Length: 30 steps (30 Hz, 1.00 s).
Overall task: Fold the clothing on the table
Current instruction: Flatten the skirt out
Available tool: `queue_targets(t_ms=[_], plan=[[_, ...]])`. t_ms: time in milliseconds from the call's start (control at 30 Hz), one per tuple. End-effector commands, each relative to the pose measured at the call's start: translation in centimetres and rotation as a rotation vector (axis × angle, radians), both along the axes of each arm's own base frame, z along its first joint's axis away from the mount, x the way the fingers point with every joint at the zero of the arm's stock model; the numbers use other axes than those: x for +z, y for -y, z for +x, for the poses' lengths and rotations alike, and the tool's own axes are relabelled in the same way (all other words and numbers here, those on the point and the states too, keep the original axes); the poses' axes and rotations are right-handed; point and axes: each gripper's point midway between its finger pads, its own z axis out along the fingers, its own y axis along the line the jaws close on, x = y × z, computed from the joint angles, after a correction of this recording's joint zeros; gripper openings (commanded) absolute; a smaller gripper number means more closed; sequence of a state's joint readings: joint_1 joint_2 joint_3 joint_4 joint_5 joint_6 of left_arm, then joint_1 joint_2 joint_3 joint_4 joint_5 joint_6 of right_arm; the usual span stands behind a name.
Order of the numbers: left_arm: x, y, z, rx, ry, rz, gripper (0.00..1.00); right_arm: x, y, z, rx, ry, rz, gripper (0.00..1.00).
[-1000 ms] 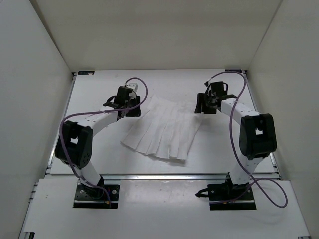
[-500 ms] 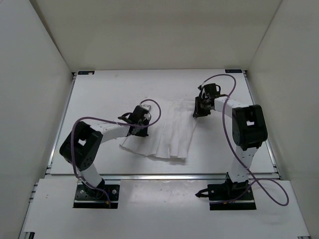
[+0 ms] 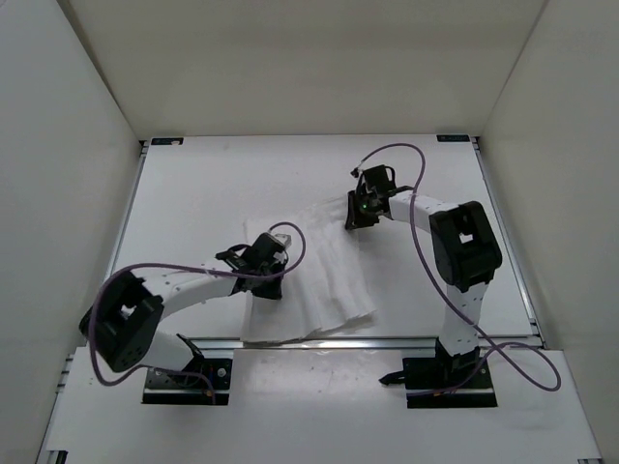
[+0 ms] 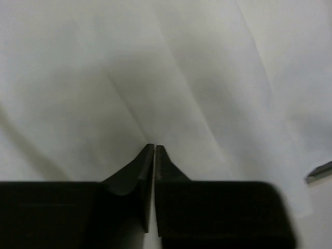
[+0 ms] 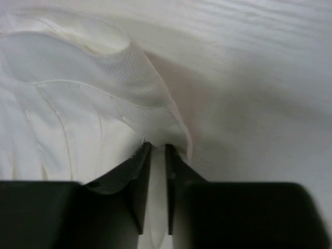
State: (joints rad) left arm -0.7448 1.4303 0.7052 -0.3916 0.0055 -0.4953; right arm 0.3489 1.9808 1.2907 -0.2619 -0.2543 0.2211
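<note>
Table (image 3: 193, 193) bears clothing (image 3: 324, 280) (pleated) stretched diagonally, far-right to near-left.

Left gripper (image 3: 268, 263) has come off the far left corner of the clothing (image 3: 324, 285) and moved toward the near rail, jaws now pinched on fabric. Right gripper (image 3: 359, 217) has slid left, jaws slightly open at a raised fold. Clothing, earlier fanned wide on the desk (image 3: 193, 188), is now narrower and reaches the near rail.

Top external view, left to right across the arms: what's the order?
Left arm's black elbow housing → left gripper → right gripper → right arm's black elbow housing. The white pleated fabric garment spans both grippers, so it is left unplaced.
</note>
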Motion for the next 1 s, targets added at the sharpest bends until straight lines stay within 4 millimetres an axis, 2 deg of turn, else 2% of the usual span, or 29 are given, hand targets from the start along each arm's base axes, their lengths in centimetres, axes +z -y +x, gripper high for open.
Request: queue_targets(t_ms=[0, 33, 67, 100, 133, 167, 233, 267, 333, 367, 400, 433, 467, 533, 633, 733, 800, 967], plan=[[4.4, -2.4, 0.0, 0.085, 0.025, -0.059, 0.22, 1.3, -0.6, -1.8, 0.004, -0.018, -0.001, 0.20], [6.3, -3.1, 1.5, 0.123, 0.077, -0.109, 0.31, 1.9, -0.2, -1.7, -0.007, -0.012, 0.007, 0.28], [8.3, -3.9, 3.1, 0.158, 0.135, -0.145, 0.43, 3.4, 0.1, -1.0, -0.012, 0.021, 0.027, 0.40], [9.3, -5.1, 4.5, 0.185, 0.177, -0.145, 0.53, 5.0, 0.3, -0.5, -0.014, 0.059, 0.043, 0.44], [10.9, -5.5, 5.7, 0.204, 0.226, -0.165, 0.58, 6.6, 0.8, 0.1, -0.019, 0.097, 0.071, 0.54], [12.2, -6.3, 7.2, 0.226, 0.277, -0.161, 0.69, 7.4, 1.6, 0.7, -0.036, 0.120, 0.084, 0.62], [12.8, -7.3, 9.6, 0.257, 0.338, -0.143, 0.73, 9.6, 2.3, 2.0, -0.029, 0.208, 0.116, 0.75], [12.0, -7.9, 10.3, 0.270, 0.329, -0.109, 0.73, 10.2, 2.7, 3.0, -0.019, 0.255, 0.129, 0.83], [11.0, -8.4, 12.1, 0.309, 0.342, -0.084, 0.74, 10.8, 2.6, 4.6, 0.028, 0.305, 0.160, 0.90], [9.6, -9.2, 12.7, 0.346, 0.321, -0.053, 0.74, 10.8, 2.6, 5.1, 0.058, 0.315, 0.167, 0.90], [9.3, -9.4, 13.5, 0.373, 0.333, -0.061, 0.73, 9.9, 2.3, 5.6, 0.082, 0.299, 0.169, 0.89], [8.3, -9.4, 14.1, 0.386, 0.342, -0.067, 0.74, 9.8, 2.3, 6.6, 0.095, 0.291, 0.192, 0.90], [7.2, -9.8, 14.3, 0.402, 0.319, -0.067, 0.74, 9.6, 1.8, 6.7, 0.128, 0.287, 0.199, 0.89], [6.8, -10.2, 15.7, 0.436, 0.330, -0.081, 0.76, 8.3, 1.4, 7.6, 0.164, 0.252, 0.230, 0.89], [5.4, -10.7, 16.9, 0.453, 0.310, -0.044, 0.76, 7.1, 0.1, 7.7, 0.199, 0.229, 0.265, 0.89], [5.0, -11.2, 18.1, 0.476, 0.318, -0.038, 0.76, 6.3, -0.8, 7.6, 0.217, 0.216, 0.258, 0.89], [4.1, -11.3, 18.5, 0.495, 0.305, -0.057, 0.77, 4.7, -0.4, 7.5, 0.198, 0.186, 0.232, 0.90], [2.8, -11.3, 19.4, 0.540, 0.283, -0.123, 0.77, 3.9, -0.7, 7.2, 0.194, 0.161, 0.235, 0.84]])
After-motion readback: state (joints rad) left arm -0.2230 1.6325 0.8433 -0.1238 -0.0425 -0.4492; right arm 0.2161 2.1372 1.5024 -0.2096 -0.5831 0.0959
